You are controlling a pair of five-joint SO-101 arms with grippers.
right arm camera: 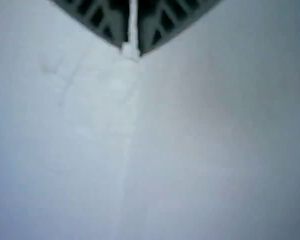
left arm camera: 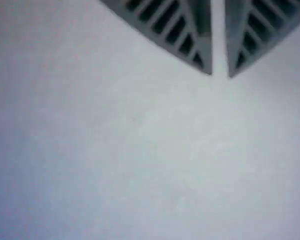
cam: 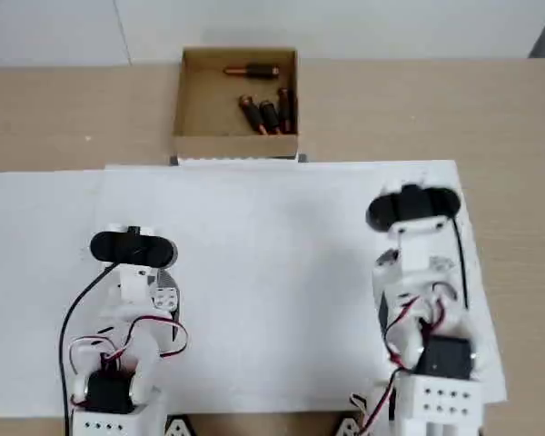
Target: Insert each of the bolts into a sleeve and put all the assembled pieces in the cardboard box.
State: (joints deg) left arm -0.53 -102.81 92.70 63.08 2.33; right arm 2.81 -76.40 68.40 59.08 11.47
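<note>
The cardboard box [cam: 239, 102] stands at the far middle of the table. Several copper-and-black assembled pieces lie in it: one [cam: 252, 70] near the back wall and a cluster [cam: 270, 114] toward the front right. My left gripper [left arm camera: 220, 75] hangs shut just above white paper, holding nothing, with only a thin slit between its fingers. My right gripper [right arm camera: 131, 50] is also shut and empty over the paper. In the high view, one arm [cam: 132, 250] is folded back at the near left and another arm [cam: 413, 209] at the near right.
A large white paper sheet [cam: 272, 263] covers the table from the box's front wall to the near edge. A faint crease [right arm camera: 127, 150] runs through the paper under my right gripper. Bare wooden table [cam: 64, 109] flanks the box.
</note>
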